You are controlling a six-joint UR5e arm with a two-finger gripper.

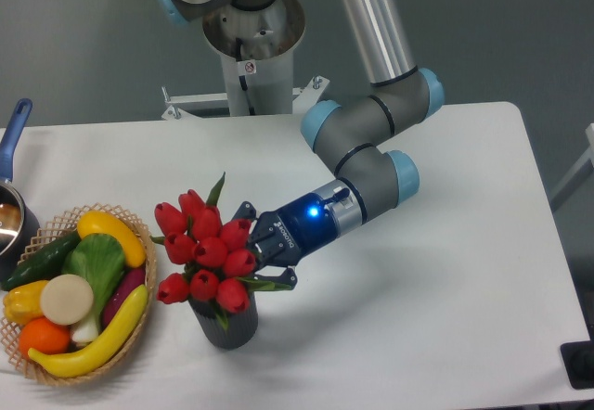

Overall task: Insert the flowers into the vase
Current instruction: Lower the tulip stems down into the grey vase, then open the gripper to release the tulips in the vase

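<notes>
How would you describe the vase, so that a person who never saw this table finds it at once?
Start at the wicker basket of toy fruit at the table's left front. Just right of it stands the vase, a small dark grey ribbed cylinder under the flowers. It alone is dark and plain beside those colourful toys.

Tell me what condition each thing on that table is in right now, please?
Flowers: tilted, stems down in the vase mouth, held by the gripper.
Vase: upright on the table, partly hidden by blooms.
Gripper: jaws closed around the bunch's stems.
Wicker basket: full of toy fruit and vegetables.
Pot: at the left edge, mostly out of view.
</notes>
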